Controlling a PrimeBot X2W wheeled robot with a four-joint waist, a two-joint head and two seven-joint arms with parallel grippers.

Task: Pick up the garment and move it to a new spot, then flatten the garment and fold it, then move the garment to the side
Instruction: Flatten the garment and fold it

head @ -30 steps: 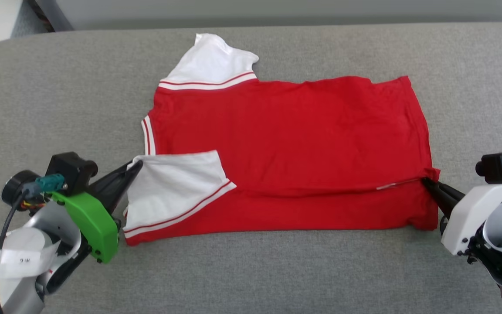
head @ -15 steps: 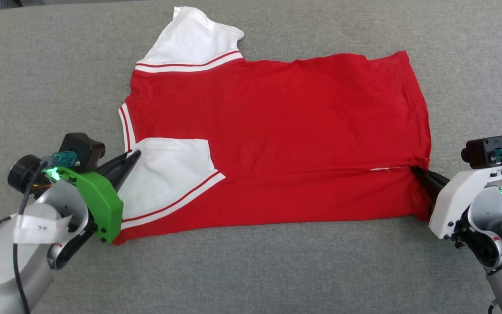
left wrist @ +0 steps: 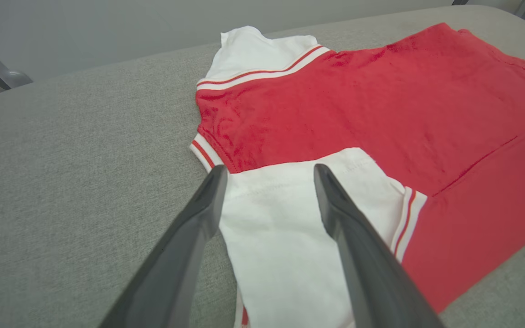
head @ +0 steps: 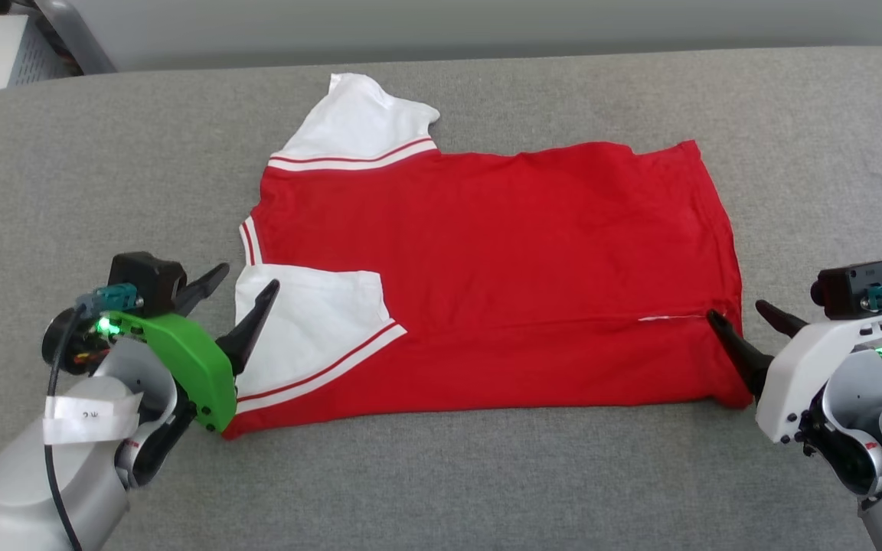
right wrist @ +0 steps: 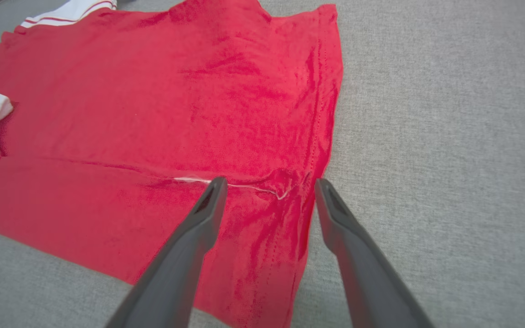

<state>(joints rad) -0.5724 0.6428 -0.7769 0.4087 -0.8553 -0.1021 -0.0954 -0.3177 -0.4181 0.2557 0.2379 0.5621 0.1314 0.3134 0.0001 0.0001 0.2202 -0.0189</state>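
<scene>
Folding step: the garment (head: 502,252) lies with its near edge turned over; left gripper (head: 248,276) and right gripper (head: 736,309) both splayed, empty; next, likely grasp the near edge

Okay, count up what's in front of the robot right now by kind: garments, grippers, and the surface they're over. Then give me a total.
Garments: 1, the red garment with white sleeves, lying partly folded
Grippers: 2, the left gripper and the right gripper, both open
Surfaces: 1, the grey padded surface
Total: 4
</scene>
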